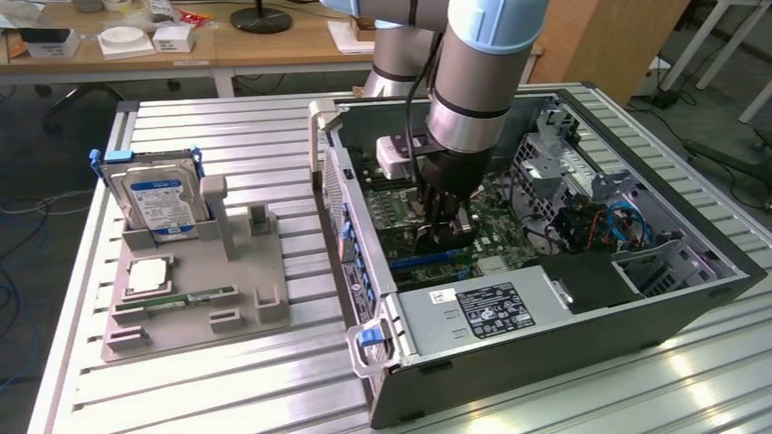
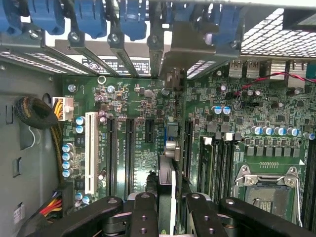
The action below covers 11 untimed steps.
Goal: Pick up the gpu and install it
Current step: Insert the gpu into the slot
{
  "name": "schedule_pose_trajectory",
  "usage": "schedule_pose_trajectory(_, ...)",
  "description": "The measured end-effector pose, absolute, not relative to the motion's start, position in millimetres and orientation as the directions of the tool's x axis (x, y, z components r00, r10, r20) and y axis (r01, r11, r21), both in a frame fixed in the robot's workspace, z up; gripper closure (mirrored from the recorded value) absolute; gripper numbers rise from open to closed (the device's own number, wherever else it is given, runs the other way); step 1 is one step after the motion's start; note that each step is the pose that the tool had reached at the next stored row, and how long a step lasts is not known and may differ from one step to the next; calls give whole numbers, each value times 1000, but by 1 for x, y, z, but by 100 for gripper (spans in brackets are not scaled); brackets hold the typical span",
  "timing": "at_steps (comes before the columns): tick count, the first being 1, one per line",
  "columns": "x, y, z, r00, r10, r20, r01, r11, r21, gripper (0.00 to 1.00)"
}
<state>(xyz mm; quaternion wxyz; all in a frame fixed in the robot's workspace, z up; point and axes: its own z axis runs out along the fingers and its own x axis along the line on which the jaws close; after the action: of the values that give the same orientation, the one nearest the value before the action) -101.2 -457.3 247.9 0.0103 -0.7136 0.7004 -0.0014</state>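
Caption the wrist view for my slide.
The gripper holds the gpu edge-on over the motherboard slots inside the open computer case.

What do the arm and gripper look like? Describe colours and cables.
The arm is silver-grey tubing with light blue joint caps; a black cable runs down its side. The gripper is black, its linked fingers studded with round pins.
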Motion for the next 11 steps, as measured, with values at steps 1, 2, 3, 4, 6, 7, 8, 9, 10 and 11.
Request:
schedule_pose_trajectory(1, -101, -457, 248, 19, -1000, -12, -1000, -19, -17, 73)
schedule_pose_trajectory(2, -100, -457, 248, 19, -1000, -12, -1000, -19, -16, 73)
schedule_pose_trajectory(3, -99, -457, 248, 19, -1000, -12, -1000, -19, -17, 73)
schedule_pose_trajectory(4, -99, -457, 248, 19, -1000, -12, -1000, -19, -17, 73)
schedule_pose_trajectory(6, -99, -457, 248, 19, -1000, -12, -1000, -19, -17, 73)
schedule_pose_trajectory(7, -99, -457, 248, 19, -1000, -12, -1000, -19, -17, 73)
schedule_pose_trajectory(8, -99, -457, 248, 19, -1000, -12, -1000, -19, -17, 73)
schedule_pose_trajectory(9, -99, -457, 248, 19, -1000, -12, -1000, -19, -17, 73)
schedule_pose_trajectory(10, -99, -457, 248, 19, -1000, -12, -1000, -19, -17, 73)
schedule_pose_trajectory(11, -99, -457, 248, 19, -1000, -12, -1000, -19, -17, 73)
